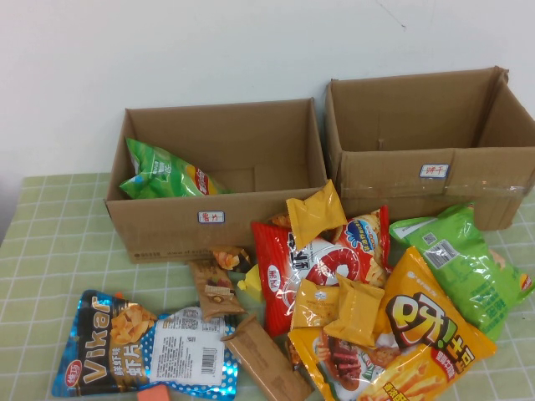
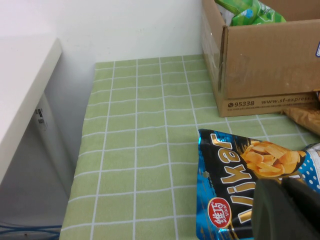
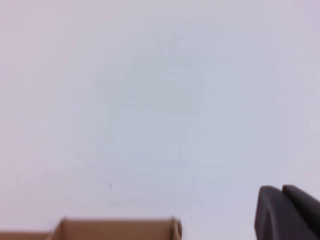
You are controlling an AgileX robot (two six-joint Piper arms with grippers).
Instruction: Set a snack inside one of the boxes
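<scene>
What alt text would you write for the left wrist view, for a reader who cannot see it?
A shiny blue foil chip bag lies on a green checked tablecloth, with the left gripper dark and close above its lower end. Behind it stands a brown cardboard box holding a green snack bag.

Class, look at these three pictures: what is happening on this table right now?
Nothing is being held. A pile of snack packets lies on the green checked tablecloth before two open cardboard boxes. The left box already holds a green crisp bag; the right box looks empty. The left claw hovers beside the blue Vikar crisp bag. The right claw faces the wall.
</scene>
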